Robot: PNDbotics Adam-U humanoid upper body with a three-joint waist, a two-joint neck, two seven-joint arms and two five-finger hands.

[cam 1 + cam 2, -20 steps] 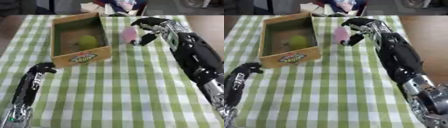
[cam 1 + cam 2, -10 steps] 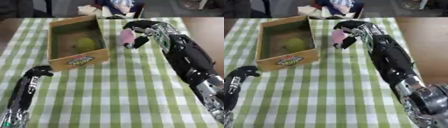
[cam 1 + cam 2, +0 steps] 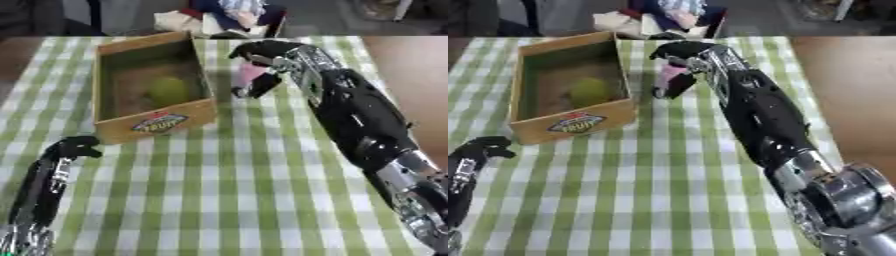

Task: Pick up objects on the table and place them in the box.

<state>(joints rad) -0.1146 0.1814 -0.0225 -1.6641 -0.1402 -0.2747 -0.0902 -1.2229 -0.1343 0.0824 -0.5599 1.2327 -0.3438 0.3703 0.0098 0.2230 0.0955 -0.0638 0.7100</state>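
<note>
Near the top centre, the right hand (image 3: 262,67) pinches a pink object (image 3: 248,75) just right of the box (image 3: 154,124), whose near wall it could clip, spilling it onto the surface (image 3: 262,190).

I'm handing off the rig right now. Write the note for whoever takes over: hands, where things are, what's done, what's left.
Right hand: fingers curled round a pink object, held just right of the box, not yet over it.
Left hand: near the lower left, over the cloth, fingers curled, holding nothing.
Box: on the checked cloth, upper left of centre, label facing the robot.
Done: a yellow-green fruit lies inside the box.
Left: carry the pink object over the box and release it. No other loose object shows on the cloth.
</note>
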